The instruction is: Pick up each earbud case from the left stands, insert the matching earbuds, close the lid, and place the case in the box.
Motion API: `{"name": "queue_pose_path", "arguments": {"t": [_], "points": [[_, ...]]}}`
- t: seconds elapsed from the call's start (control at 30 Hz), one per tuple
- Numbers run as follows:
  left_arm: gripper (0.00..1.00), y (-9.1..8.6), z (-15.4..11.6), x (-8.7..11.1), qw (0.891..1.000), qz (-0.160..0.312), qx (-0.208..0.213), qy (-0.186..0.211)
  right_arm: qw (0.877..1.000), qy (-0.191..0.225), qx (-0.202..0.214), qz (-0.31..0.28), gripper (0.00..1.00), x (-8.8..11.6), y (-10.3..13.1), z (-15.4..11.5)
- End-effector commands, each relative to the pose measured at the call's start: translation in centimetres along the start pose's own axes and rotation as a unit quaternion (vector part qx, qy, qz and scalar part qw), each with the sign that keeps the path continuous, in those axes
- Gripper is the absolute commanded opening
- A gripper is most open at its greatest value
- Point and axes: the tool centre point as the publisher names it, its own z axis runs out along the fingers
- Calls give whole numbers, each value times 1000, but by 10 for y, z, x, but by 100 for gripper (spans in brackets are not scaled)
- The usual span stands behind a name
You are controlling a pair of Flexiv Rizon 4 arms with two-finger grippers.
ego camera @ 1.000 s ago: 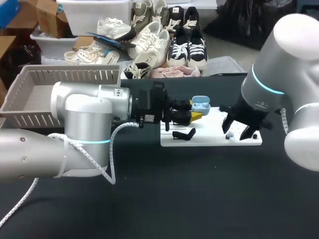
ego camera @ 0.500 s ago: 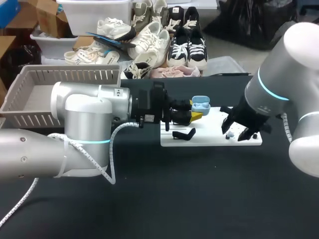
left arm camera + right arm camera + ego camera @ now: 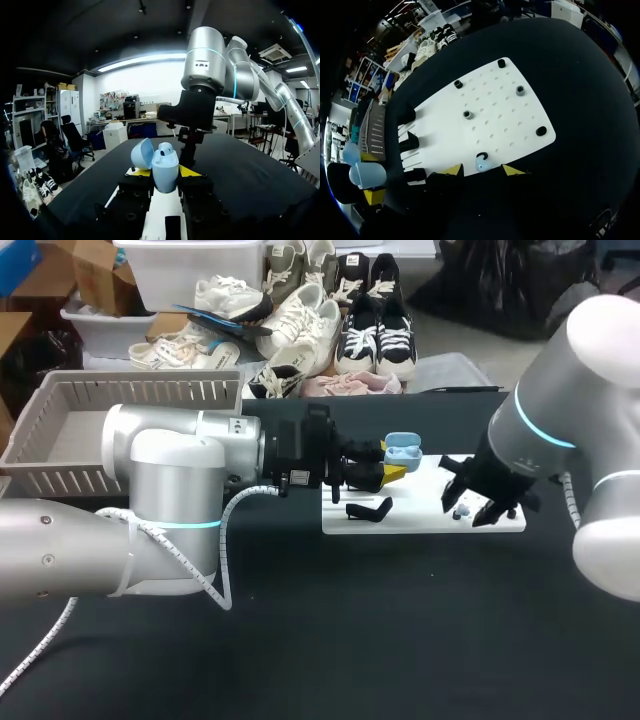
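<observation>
My left gripper (image 3: 387,472) is shut on a light blue earbud case (image 3: 402,450) and holds it upright above the left end of the white board (image 3: 420,518). The case (image 3: 165,167) has its lid tipped back, and an earbud shows in its top. My left gripper (image 3: 165,172) pinches the case body from both sides. My right gripper (image 3: 472,508) hangs over the board's right part. In the right wrist view a light blue earbud (image 3: 481,163) lies on the board (image 3: 490,120), between the spread yellow tips of my right gripper (image 3: 482,170), which stands open.
Black stands (image 3: 409,142) line the board's left edge, one more (image 3: 368,510) at its front. Small black and grey pegs (image 3: 541,131) are dotted over the board. A grey slatted basket (image 3: 130,410) stands at the back left. Dark tabletop spreads in front.
My right arm has shifted a little left and lower over the board's right end. Its fingers have drawn in slightly. The left arm and the case have not moved.
</observation>
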Motion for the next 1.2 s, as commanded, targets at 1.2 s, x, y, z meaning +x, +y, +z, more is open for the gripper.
{"name": "queue_pose_path", "arguments": {"t": [1.2], "points": [[0,0,0,1,1000,1,-1,-2,1000,3,6,4,20,-5,-2,6]]}}
